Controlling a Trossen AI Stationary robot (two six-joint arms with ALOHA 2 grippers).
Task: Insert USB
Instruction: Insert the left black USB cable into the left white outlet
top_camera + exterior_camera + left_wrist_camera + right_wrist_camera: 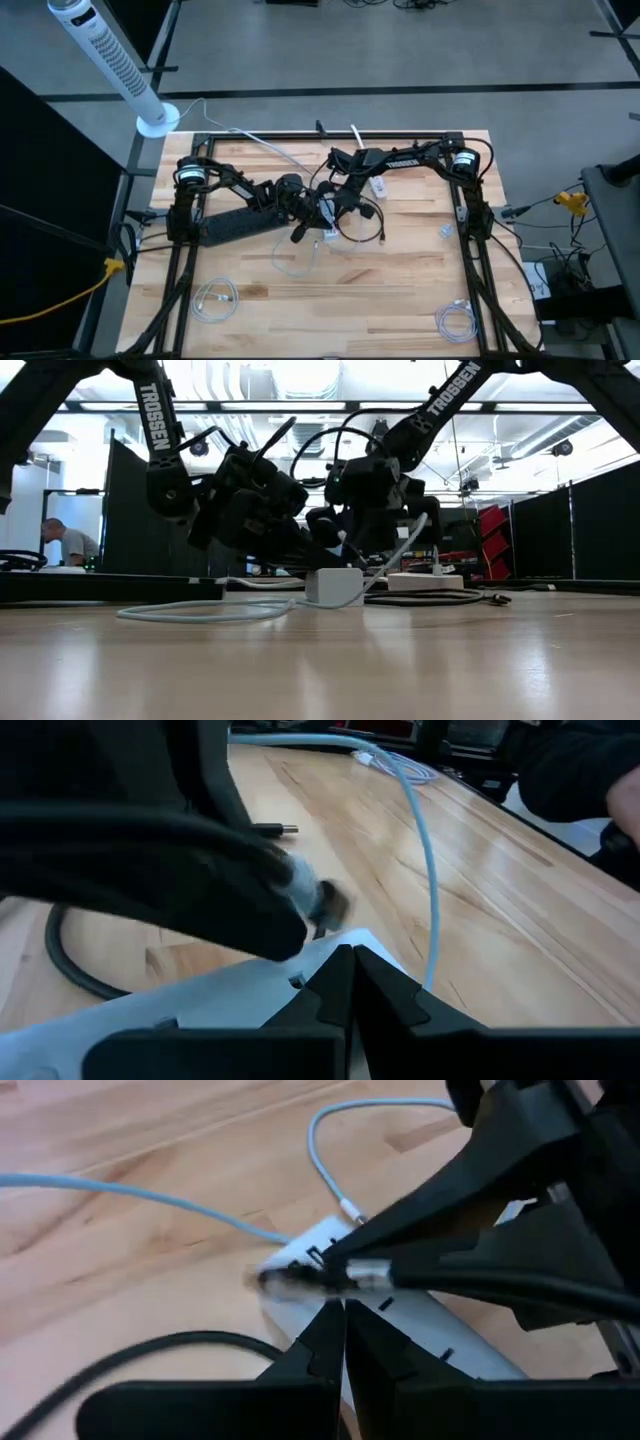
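Both my arms meet over the middle of the wooden surface (400,300). My left tool (345,982) has its two fingers pressed together, tips touching, down against the white charger block (334,586), which sits on the surface between my two arms. My right tool (335,1342) also has its fingers brought together at the tips, just above the same white block. Whether either pair actually pinches anything I cannot tell.

The USB plug (300,1277) with its black cable (480,1280) is held level just over the top of the block, its metal tip close to the block's edge; in the left wrist view the same plug (325,902) sticks out of a dark sleeve right beside the block. I cannot tell whether it is seated in a port.

A pale blue cable (130,1195) runs across the wood to the block. A black power strip (235,225) lies under my left arm. Two coiled white cables (215,298) rest near the front corners of the surface.
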